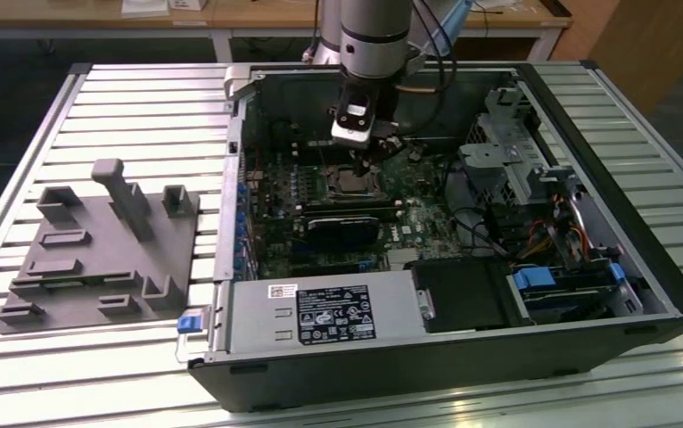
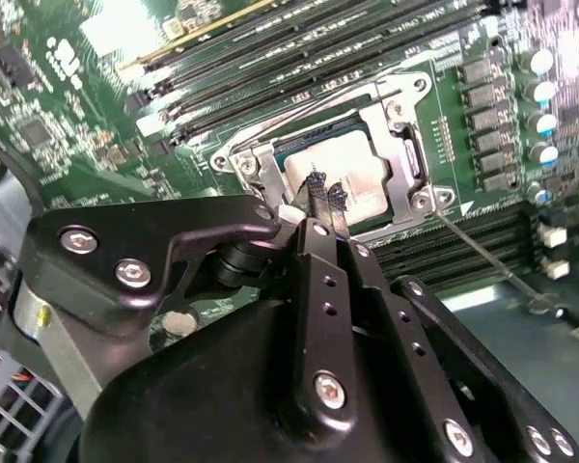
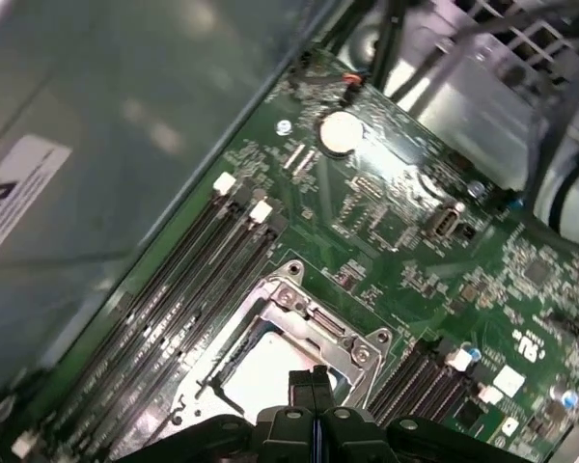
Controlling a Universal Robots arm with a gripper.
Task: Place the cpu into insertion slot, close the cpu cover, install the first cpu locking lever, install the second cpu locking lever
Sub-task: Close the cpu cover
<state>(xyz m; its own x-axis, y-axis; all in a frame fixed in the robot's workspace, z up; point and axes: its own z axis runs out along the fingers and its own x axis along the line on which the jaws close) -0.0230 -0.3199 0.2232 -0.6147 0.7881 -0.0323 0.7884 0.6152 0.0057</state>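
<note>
**Desk:** While the gripper (image 2: 324,196) hangs inside the open computer case (image 1: 437,379), where does the cpu (image 2: 362,174) sit?

**Photographer:** It is seated in the insertion slot (image 2: 243,162) on the green circuit board (image 3: 405,231). Its pale metal face shows through the square cut-out of the cpu cover (image 2: 412,154), which lies flat around it.

**Desk:** And the fingers?

**Photographer:** They are pressed together and hold nothing. In both wrist views the tips hover at the chip's near edge. Whether they touch it, I cannot tell.

**Desk:** What does each view add?

**Photographer:** The second wrist view catches a thin wire lever (image 2: 487,260) slanting away from the socket's corner over a bank of long black memory slots (image 2: 415,256). The first wrist view offers a round coin battery (image 3: 338,133) farther along the board, well apart from the socket. The exterior view sets the scene. The case lies on its side on a slatted metal table (image 1: 139,98). A grey plastic fixture (image 1: 92,250) stands beside it on the exterior view's left, and a labelled power supply (image 1: 317,316) sits at the case's near end.
</note>
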